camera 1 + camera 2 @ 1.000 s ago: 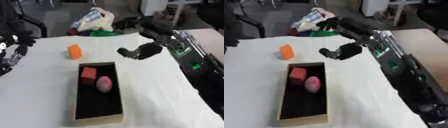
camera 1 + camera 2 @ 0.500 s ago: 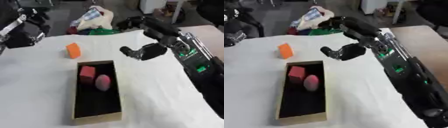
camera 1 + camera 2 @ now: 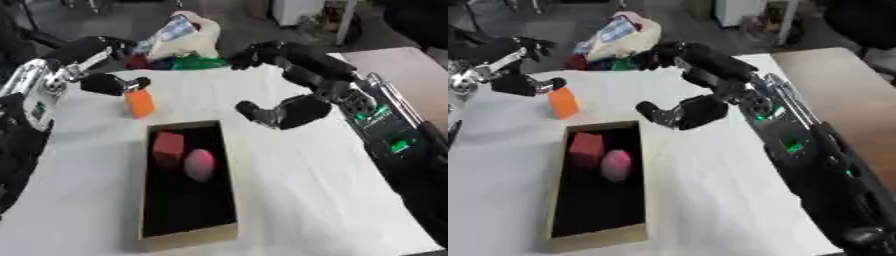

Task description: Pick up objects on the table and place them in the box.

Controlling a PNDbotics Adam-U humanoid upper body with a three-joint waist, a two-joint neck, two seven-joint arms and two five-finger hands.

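An orange block [image 3: 138,103] stands upright on the white table, just beyond the far left corner of the cardboard box [image 3: 187,235]. Inside the box lie a red cube [image 3: 168,144] and a pink rounded object [image 3: 199,165]. My left hand [image 3: 105,84] hovers open at the block's upper left, thumb tip close to the block's top, fingers spread above; I cannot tell whether it touches. My right hand [image 3: 302,111] hangs open above the table to the right of the box's far end, holding nothing.
A heap of bags and cloth [image 3: 179,39], white, green and red, lies at the table's far edge. A brown tabletop [image 3: 394,65] adjoins at the right. White cloth [image 3: 306,190] stretches to the right of the box.
My left hand has come up from the left edge and over to the orange block. My right hand has stayed about where it was, open.
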